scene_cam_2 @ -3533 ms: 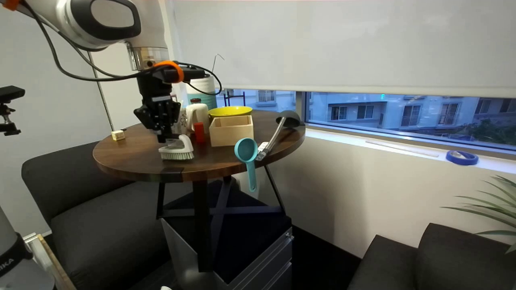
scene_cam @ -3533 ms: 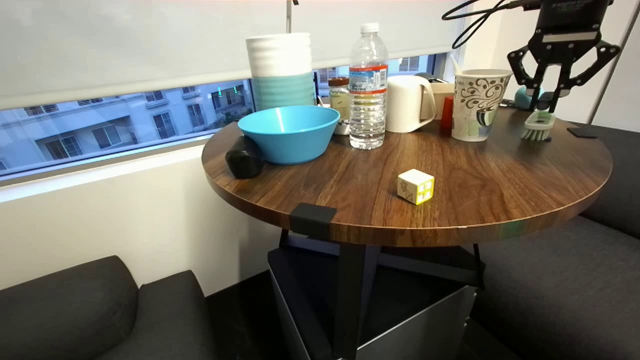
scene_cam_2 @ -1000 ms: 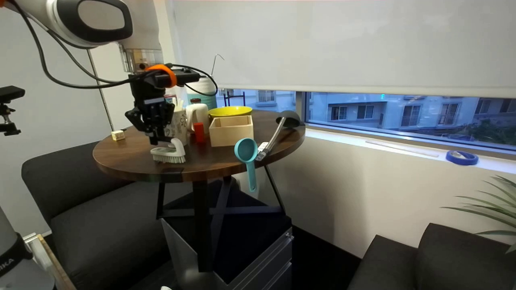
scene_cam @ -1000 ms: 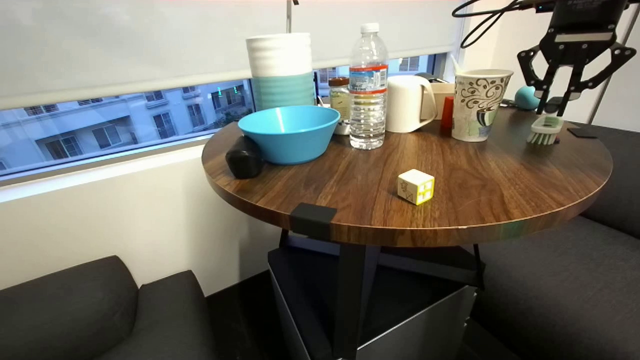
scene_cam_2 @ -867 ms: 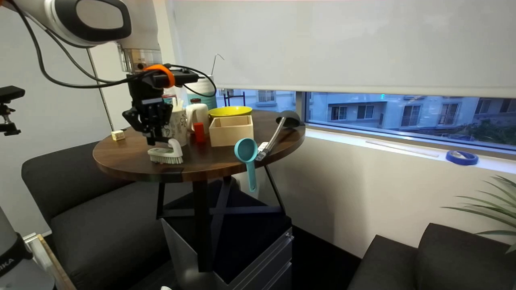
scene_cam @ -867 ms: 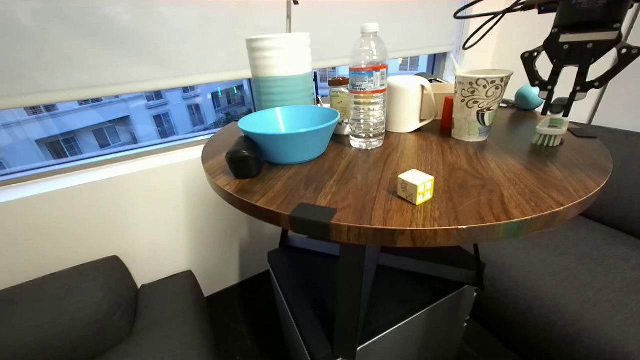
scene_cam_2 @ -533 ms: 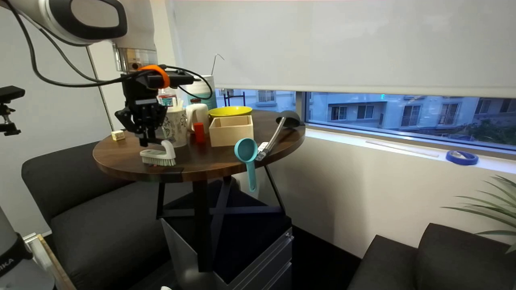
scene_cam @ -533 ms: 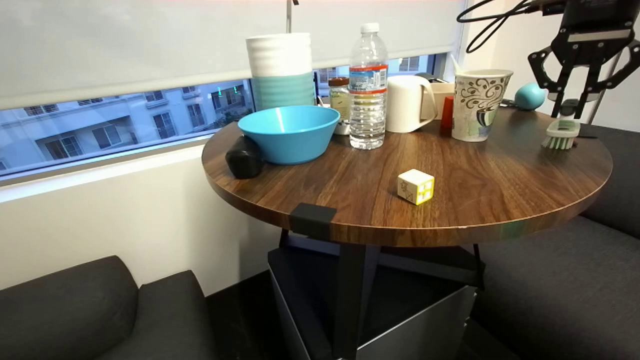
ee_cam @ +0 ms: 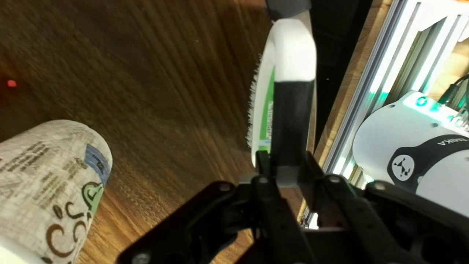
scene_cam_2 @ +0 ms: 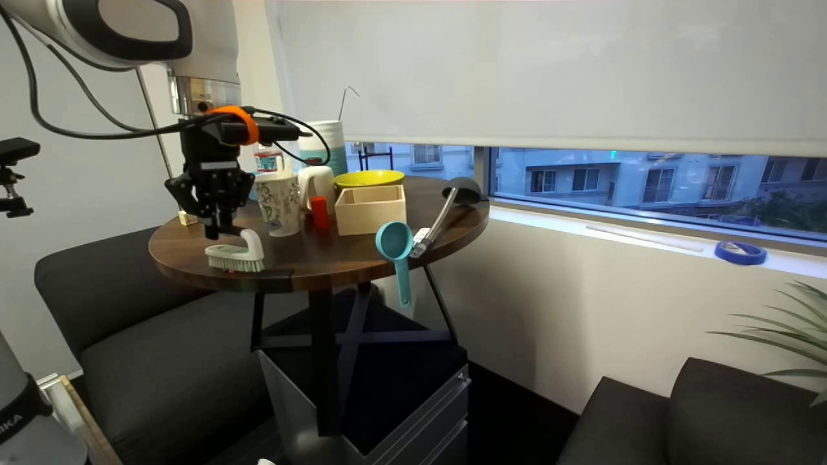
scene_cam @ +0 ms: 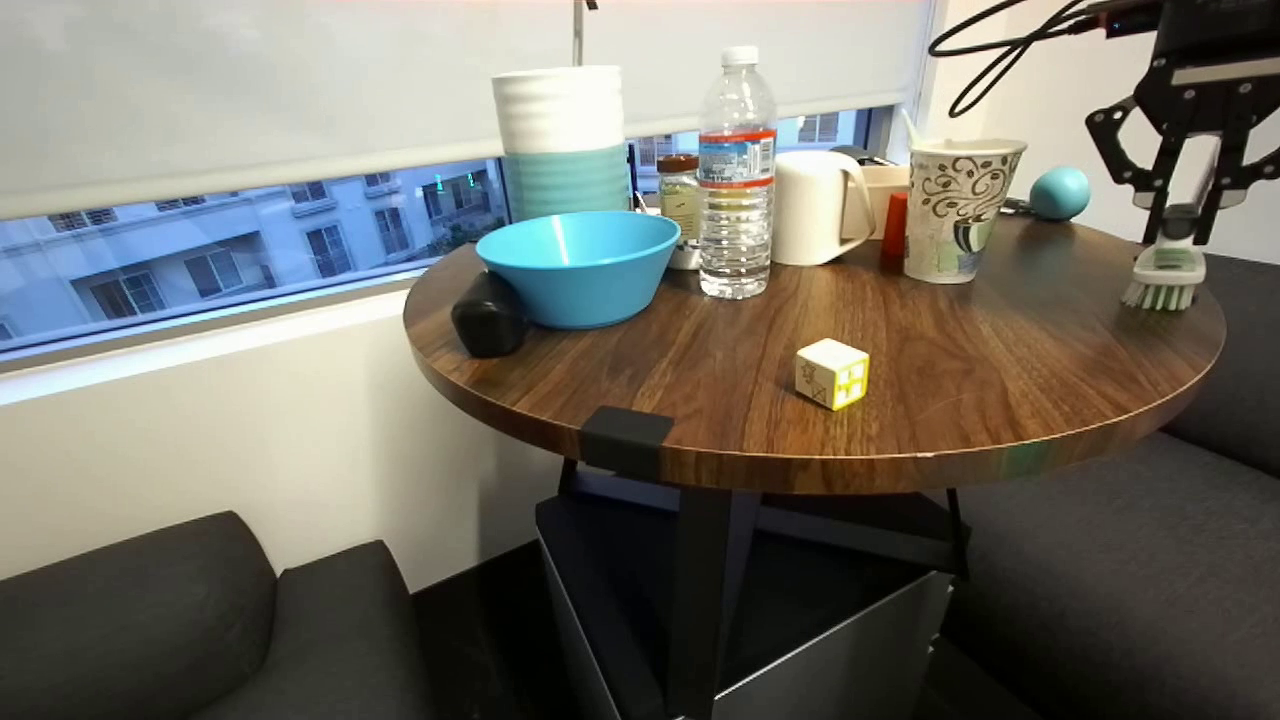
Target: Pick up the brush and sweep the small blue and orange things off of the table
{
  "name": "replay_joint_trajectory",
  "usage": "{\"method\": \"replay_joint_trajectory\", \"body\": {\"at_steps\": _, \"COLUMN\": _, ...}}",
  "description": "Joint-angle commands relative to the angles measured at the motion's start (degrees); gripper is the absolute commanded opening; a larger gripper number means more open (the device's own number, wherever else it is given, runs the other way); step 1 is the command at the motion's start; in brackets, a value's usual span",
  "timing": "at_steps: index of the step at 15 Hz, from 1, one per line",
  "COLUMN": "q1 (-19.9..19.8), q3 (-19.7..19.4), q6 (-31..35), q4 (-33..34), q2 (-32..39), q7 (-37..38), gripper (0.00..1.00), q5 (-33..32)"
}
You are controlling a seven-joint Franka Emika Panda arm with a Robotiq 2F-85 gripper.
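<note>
While the gripper [scene_cam: 1180,228] pinches the brush [scene_cam_2: 234,256], a patterned cup [scene_cam_2: 279,205] stands near — a wooden box [scene_cam_2: 370,216] beyond.

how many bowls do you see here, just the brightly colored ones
2. The blue bowl is left of the water bottle in an exterior view; the yellow bowl shows behind the wooden box in an exterior view. Others could be hidden.
</note>
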Motion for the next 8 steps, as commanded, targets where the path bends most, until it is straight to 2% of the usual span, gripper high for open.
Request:
{"method": "replay_joint_trajectory", "body": {"at_steps": 1, "q1": 0.2, "q3": 0.3, "q6": -2.7, "q4": -2.4, "q2": -2.6, "q7": 0.6, "gripper": 0.06, "q5": 0.7}}
{"method": "replay_joint_trajectory", "body": {"at_steps": 8, "q1": 0.3, "q3": 0.3, "q6": 8.1, "q4": -3.1, "q2": -6.6, "q7": 1.3, "gripper": 0.06, "q5": 0.2}}
